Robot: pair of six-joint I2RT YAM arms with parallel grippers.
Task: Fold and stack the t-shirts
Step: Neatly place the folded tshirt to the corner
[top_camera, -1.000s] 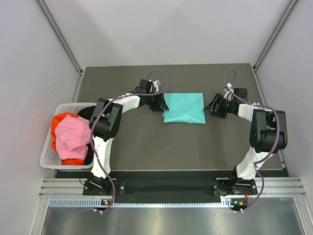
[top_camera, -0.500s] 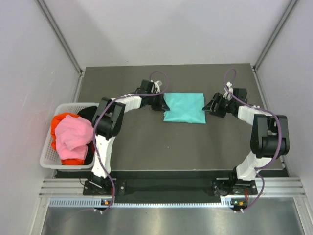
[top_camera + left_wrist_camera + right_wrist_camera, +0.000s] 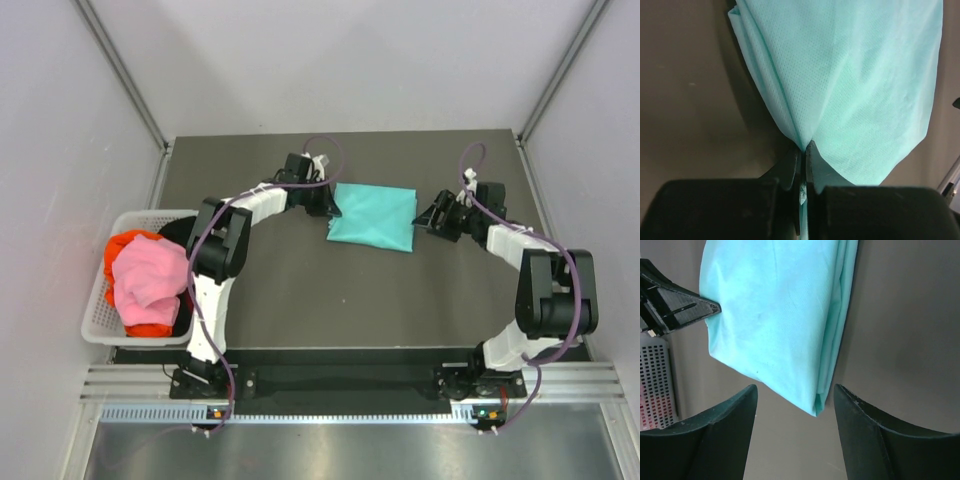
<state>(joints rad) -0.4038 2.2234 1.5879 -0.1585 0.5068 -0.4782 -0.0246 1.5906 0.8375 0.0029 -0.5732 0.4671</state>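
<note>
**Left gripper (image 3: 803, 147) pinching the teal t-shirt (image 3: 375, 218)**

The left gripper is clamping tight on the folded shirt's left edge. The shirt is lying toward the far side of the table (image 3: 300, 290). The right gripper (image 3: 795, 390) is hovering just beside the shirt's right edge, fingers spread, seemingly clear of the cloth. The pink t-shirt (image 3: 150, 280) is sitting in the basket (image 3: 92, 318).

Brightly and evenly lit from above; matte table (image 3: 300, 290) dull and dark. Only a soft, dim shadow left of the teal t-shirt (image 3: 855, 75) in the left wrist view. Near fingers (image 3: 705, 440) blurred in the left wrist view; overhead view slightly soft.
</note>
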